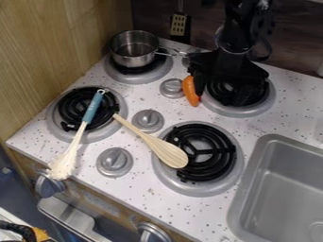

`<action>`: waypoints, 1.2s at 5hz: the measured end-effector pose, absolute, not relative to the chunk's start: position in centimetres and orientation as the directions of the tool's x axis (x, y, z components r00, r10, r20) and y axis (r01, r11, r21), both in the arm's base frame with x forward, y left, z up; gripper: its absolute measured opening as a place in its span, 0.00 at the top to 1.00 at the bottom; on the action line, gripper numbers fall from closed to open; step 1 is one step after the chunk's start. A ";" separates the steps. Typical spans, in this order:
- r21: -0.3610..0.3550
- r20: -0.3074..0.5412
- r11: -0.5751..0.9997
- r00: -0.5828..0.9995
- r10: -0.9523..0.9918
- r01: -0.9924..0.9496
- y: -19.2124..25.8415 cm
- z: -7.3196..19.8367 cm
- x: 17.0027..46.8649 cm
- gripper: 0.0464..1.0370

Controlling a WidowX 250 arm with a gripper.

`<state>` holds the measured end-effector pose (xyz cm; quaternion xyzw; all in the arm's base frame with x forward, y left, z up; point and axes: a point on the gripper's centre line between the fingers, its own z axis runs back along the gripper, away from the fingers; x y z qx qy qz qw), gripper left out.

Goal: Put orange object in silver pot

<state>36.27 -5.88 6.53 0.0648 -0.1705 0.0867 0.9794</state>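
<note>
The black gripper (219, 94) hangs over the back right burner, its fingers apart. An orange, carrot-like object (191, 90) lies just left of the gripper's left finger, beside the small back knob; part of it may be hidden behind that finger, and I cannot tell if they touch. The silver pot (133, 49) stands upright on the back left burner, left of and behind the orange object. Its handle points right, toward the arm, and its inside looks bare.
A wooden spoon (165, 150) rests partly on the front right burner (202, 153). A blue-handled brush (93, 108) lies across the front left burner. Knobs (148, 120) stand between the burners. A grey sink (281, 189) is at the lower right, and wood panelling borders the left.
</note>
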 end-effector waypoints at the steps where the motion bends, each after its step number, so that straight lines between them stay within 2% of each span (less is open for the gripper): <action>1: 0.113 0.309 0.979 0.942 0.129 -0.171 -5.9 5.3 35.9 0.04; 2: 0.144 0.283 0.988 0.959 0.021 -0.064 -4.2 5.0 36.0 0.04; 3: 0.178 0.298 0.983 0.954 -0.016 -0.039 -2.7 4.9 36.4 0.04; 4: 0.169 0.332 0.983 0.943 0.017 -0.077 -2.1 6.0 37.6 0.04; 6: 0.106 0.377 0.955 0.900 0.219 -0.277 0.7 4.9 40.1 0.04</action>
